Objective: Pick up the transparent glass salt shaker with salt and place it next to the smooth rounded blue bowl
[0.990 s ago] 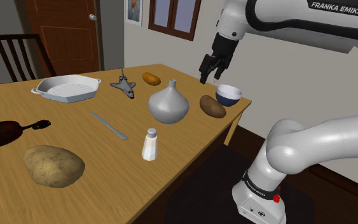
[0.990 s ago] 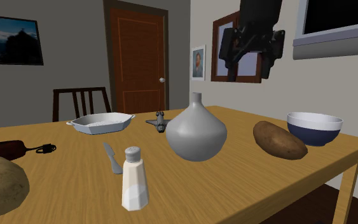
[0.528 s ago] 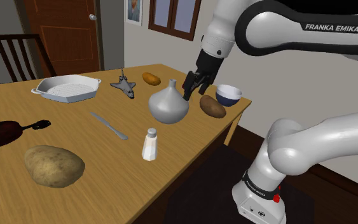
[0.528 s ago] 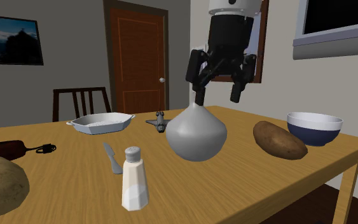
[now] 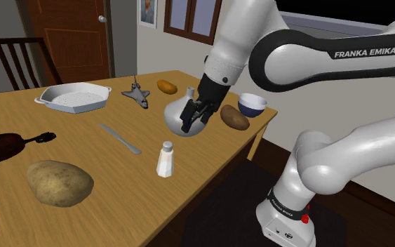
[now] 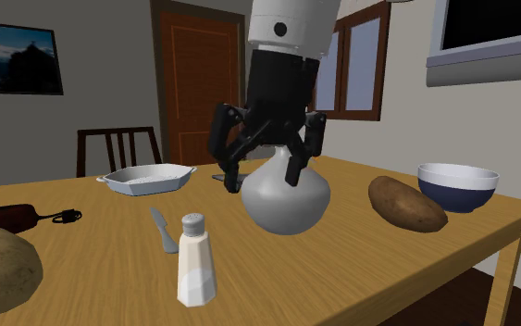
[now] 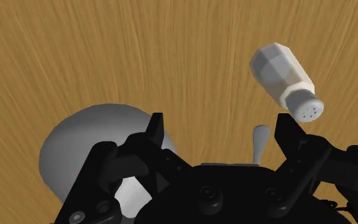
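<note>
- Whitish salt shaker (image 6: 194,259) with grey cap, nearest in the second exterior view: upright on wooden table (image 6: 388,278), close to its front edge, untouched.
- Probably light, rigid, smooth-sided and easy to tip; best taken squarely across the faceted body below the cap, with a modest squeeze.
- Next back, black gripper (image 6: 263,181): fingers spread wide, holding nothing, hovering at grey vase (image 6: 286,208), apart from shaker.
- Farther off, brown potato (image 6: 406,204), then blue bowl (image 6: 457,185) by the table corner.
</note>
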